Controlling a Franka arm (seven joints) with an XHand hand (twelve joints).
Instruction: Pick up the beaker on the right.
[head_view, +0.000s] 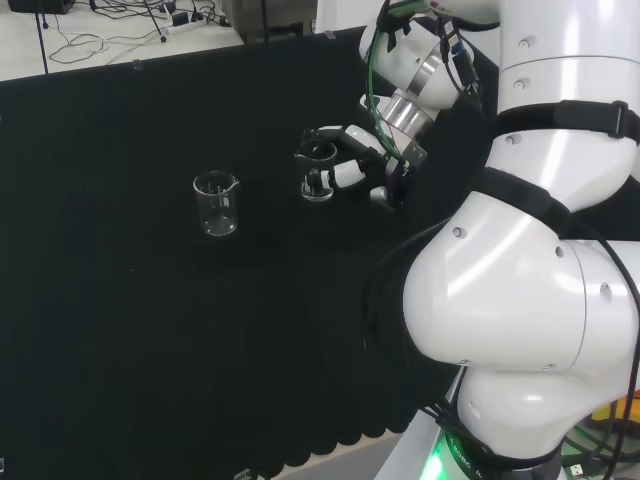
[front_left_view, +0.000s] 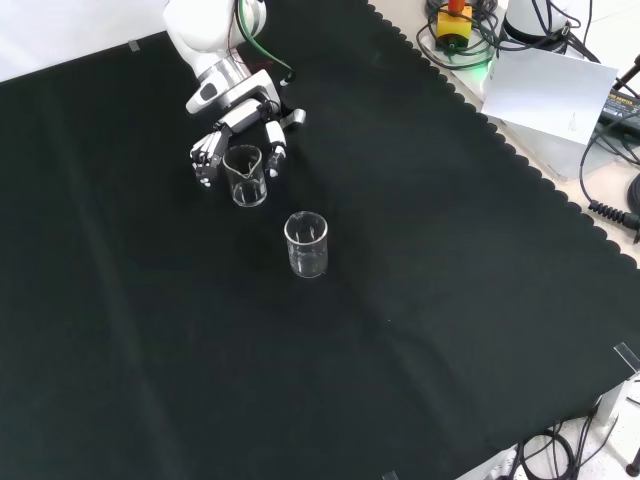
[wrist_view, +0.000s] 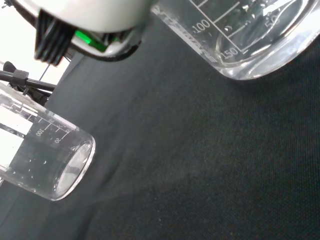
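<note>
**Asker:** What's on your bench (front_left_view: 470, 300)?

**Me:** 2 clear beakers on black cloth with a scalloped edge. The cloth looks matte and finely woven in my wrist view.

**Asker:** Which one are you at?

**Me:** The beaker on the right (head_view: 318, 178) of the head view. In the front view it's the farther, upper one (front_left_view: 247, 176). It stands upright on the cloth, a straight-walled cylinder with a small pouring lip.

**Asker:** And your robot hand?

**Me:** My robot hand (head_view: 352, 165) is around that beaker. In the front view my fingers (front_left_view: 204, 157) sit on its left side and my thumb (front_left_view: 275, 155) on its right, all curved in toward the glass, with the beaker between them. I can't tell for certain whether they touch it.

**Asker:** The other beaker?

**Me:** The left beaker (head_view: 216, 203) stands upright by itself, apart from my robot hand. In the front view it's the nearer one (front_left_view: 306, 244).

**Asker:** Any writing on them?

**Me:** White graduation lines and numerals. In my wrist view the close beaker (wrist_view: 250, 35) shows 100 and 150 beside its scale; the other one (wrist_view: 42, 152) shows 100 and a smaller mark I can't read with certainty. Both have thick, rounded glass bases.
</note>
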